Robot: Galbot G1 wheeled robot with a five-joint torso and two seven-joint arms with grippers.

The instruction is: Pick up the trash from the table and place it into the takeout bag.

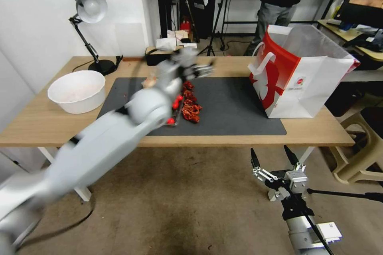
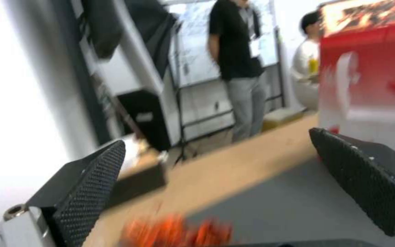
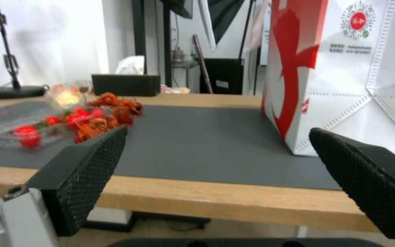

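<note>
Head view: our left end effector (image 1: 203, 69), spread wide and empty, may clip the takeout bag (image 1: 297, 75) handles.

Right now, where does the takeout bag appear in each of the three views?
Head view: the bag stands at the right end of the mat, upright and open.
Left wrist view: the bag's red side is at the picture's right edge.
Right wrist view: the bag is in the upper right.
Shared landmark: the mat.

left gripper (image 1: 199, 68) motion-blurred, clear tray (image 1: 175, 112) partly hidden behind left arm
</note>
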